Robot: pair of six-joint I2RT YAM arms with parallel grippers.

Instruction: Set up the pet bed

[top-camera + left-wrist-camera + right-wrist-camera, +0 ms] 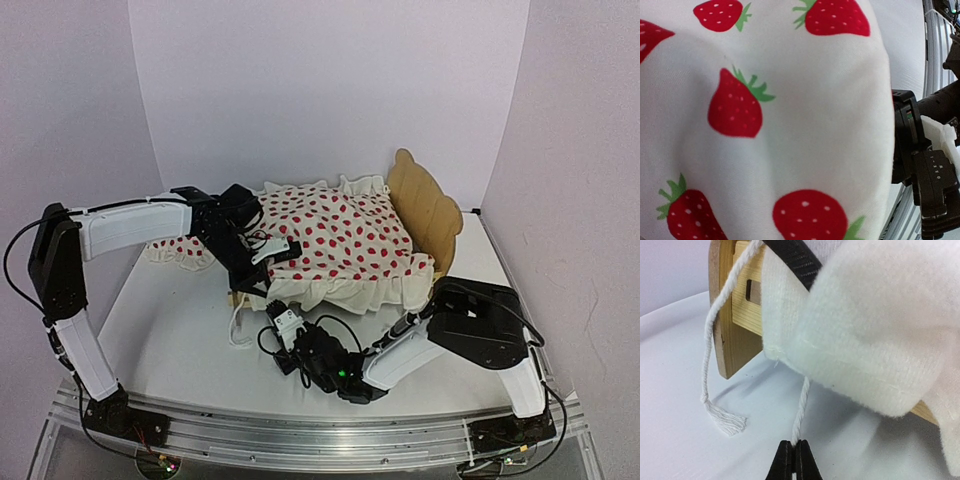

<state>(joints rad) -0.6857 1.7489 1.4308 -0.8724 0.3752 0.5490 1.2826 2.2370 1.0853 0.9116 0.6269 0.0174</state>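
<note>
The pet bed [428, 205] stands mid-table, its wavy headboard at the right. A white strawberry-print blanket [345, 245] covers it. My left gripper [268, 252] is over the blanket's left end. In the left wrist view the blanket's fabric [765, 125] fills most of the frame and hides the fingers. My right gripper [284, 322] is at the bed's near left corner. In the right wrist view it [795, 445] is shut on a white cord [801, 405] that hangs from under the blanket's white fleece edge [865, 340], beside the plywood frame [725, 315].
A red-dotted pillow [178, 252] lies left of the bed, partly under my left arm. A second cord end with a tassel [725, 420] lies on the white table [170, 330]. The cord loop [240, 325] rests near the bed's corner. White walls enclose the back and sides.
</note>
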